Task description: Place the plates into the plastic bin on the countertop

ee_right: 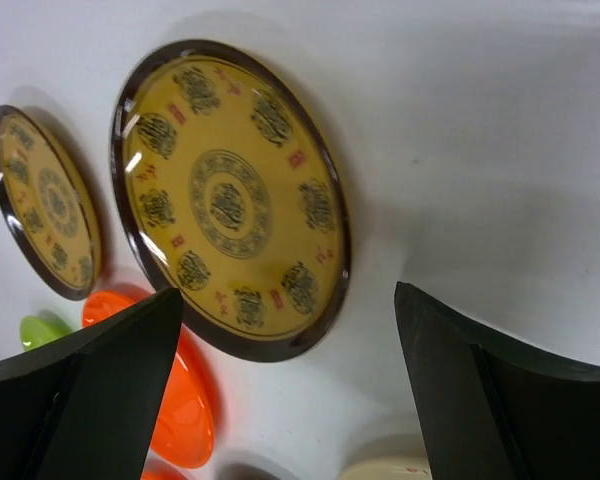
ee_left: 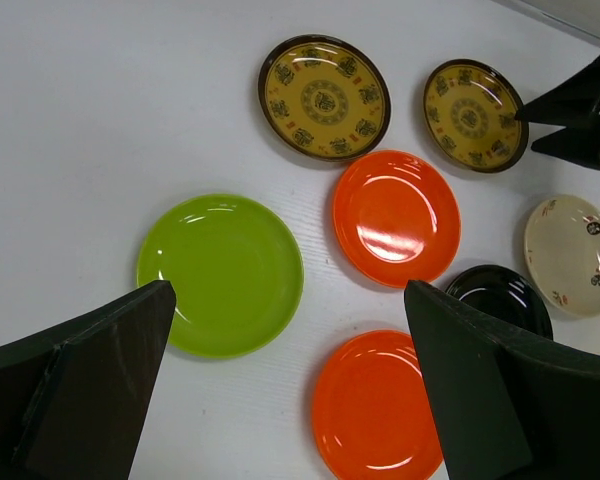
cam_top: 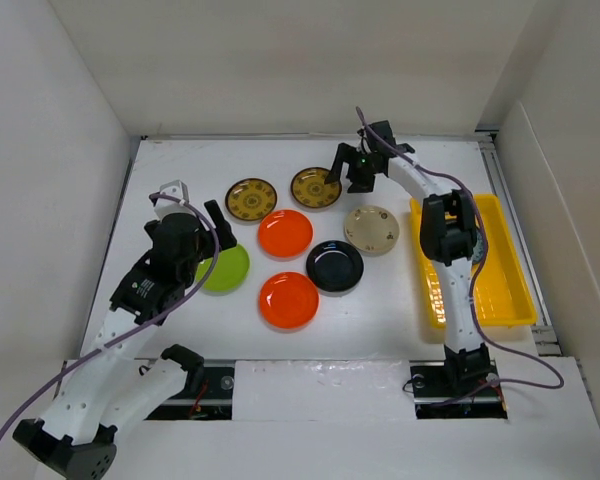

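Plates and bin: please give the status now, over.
Left hand open above lime green plate. Right hand open above a patterned plate. No plate visible in yellow bin; right arm hides part of it. Nothing blocks either hand.

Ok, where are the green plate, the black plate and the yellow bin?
green plate [ee_left: 220,275]: left wrist view, its middle.
black plate [cam_top: 335,266]: top external view, its middle.
yellow bin [cam_top: 502,285]: top external view, bare floor on its right side.
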Robot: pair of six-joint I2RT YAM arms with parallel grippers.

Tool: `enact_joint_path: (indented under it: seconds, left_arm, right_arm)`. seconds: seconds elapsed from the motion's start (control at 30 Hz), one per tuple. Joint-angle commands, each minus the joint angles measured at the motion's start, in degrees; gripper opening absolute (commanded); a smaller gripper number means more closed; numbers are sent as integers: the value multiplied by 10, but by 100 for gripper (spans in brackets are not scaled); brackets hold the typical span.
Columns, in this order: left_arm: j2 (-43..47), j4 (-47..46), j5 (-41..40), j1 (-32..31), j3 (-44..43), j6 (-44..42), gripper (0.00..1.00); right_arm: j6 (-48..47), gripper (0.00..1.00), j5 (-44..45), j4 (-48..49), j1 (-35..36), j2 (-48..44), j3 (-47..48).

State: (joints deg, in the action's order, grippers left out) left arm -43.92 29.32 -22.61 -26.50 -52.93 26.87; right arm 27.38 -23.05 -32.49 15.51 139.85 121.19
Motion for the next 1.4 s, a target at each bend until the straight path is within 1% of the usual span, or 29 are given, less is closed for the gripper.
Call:
enact_joint_path:
  seconds: [0.0, 0.03, 0.07, 0.13, 0.17, 0.23, 0.27, 0.37, 0.4, 0.47, 0.5, 0.57, 0.6, 0.7, 0.73, 0.8, 0.83, 0.87, 0.93, 0.97, 1.0, 1.03, 1.07, 1.13, 1.17, 1.2, 1.27, 1.33, 1.37]
  left_arm:
    - [1, -21, 3, 4, -2, -9, 100]
    - [1, -21, 3, 4, -2, -9, 100]
    - [6, -21, 3, 4, -2, -9, 100]
    - [6, -21, 3, 4, -2, -9, 100]
    - [6, -21, 3, 4, -2, -9, 100]
    - [11, -21, 3, 4, -2, -9, 100]
    - [11, -21, 3, 4, -2, -9, 100]
    - [11, -21, 8, 4, -2, -9, 100]
    - [11, -21, 8, 4, -2, -9, 100]
    - [11, -21, 8, 4, -2, -9, 100]
    - [11, -21, 8, 4, -2, -9, 100]
    - [11, -21, 8, 4, -2, -9, 100]
    - [16, -21, 8, 4, -2, -9, 100]
    - [16, -21, 8, 4, -2, -9, 100]
    - [16, -21, 8, 4, -2, -9, 100]
    - [16, -21, 8, 4, -2, -9, 100]
    - [16, -21, 3, 4, -2, -9, 100]
    - [16, -21, 3, 4, -2, -9, 100]
    - [16, -21, -3, 4, -2, -9, 100]
    - [16, -21, -9, 4, -2, -9, 100]
    - [16, -21, -9, 4, -2, -9, 100]
    - [16, -16, -9, 4, -2, -9, 100]
    - [10, -15, -9, 4, -2, -9, 100]
    - [3, -15, -15, 4, -2, -2, 100]
    - [-5, -9, -36, 4, -2, -2, 100]
    - [-12, 0, -36, 4, -11, 5, 100]
    - [-35, 17, -75, 4, -42, 13, 100]
    - [-87, 40, -75, 28, -73, 34, 100]
    - [-102, 40, -48, 36, -102, 41, 100]
  right_arm:
    - [-11, 91, 8, -21, 6, 4, 43]
    - [-11, 91, 8, -21, 11, 11, 50]
    - [-6, 85, 8, -21, 11, 23, 50]
    - [5, 82, 8, -21, 11, 30, 50]
    - [12, 76, 14, -21, 6, 38, 50]
    - [20, 71, 19, -10, 0, 43, 36]
    - [20, 62, 20, -10, 0, 43, 26]
    - [36, 45, 13, 7, -12, 43, 18]
    - [43, 33, 13, 7, -12, 50, 18]
    - [48, 20, -2, 7, -17, 58, 24]
    - [54, 0, -8, 7, -17, 58, 24]
    - [77, 0, -24, 17, -24, 46, 16]
    - [87, 0, -30, 54, -33, 30, -26]
    - [146, 0, -54, 186, -57, -81, -135]
    - [156, 0, -60, 196, -65, -106, -180]
    - [163, 0, -51, 209, -81, -185, -224]
    - [163, 0, -39, 219, -93, -214, -277]
    - [169, 0, -24, 228, -100, -280, -308]
    - [169, 0, 17, 252, -122, -350, -376]
    - [169, 0, 28, 252, -132, -382, -440]
    - [174, 0, 41, 252, -144, -443, -469]
    - [174, 0, 69, 252, -156, -472, -497]
    - [180, 0, 88, 235, -186, -500, -555]
    - [192, 0, 139, 230, -220, -583, -618]
    - [203, 0, 145, 230, -263, -634, -684]
    - [209, 0, 145, 237, -287, -660, -715]
    - [214, 0, 139, 254, -332, -706, -768]
    - [214, 0, 150, 254, -376, -757, -808]
    - [214, 0, 157, 254, -382, -771, -817]
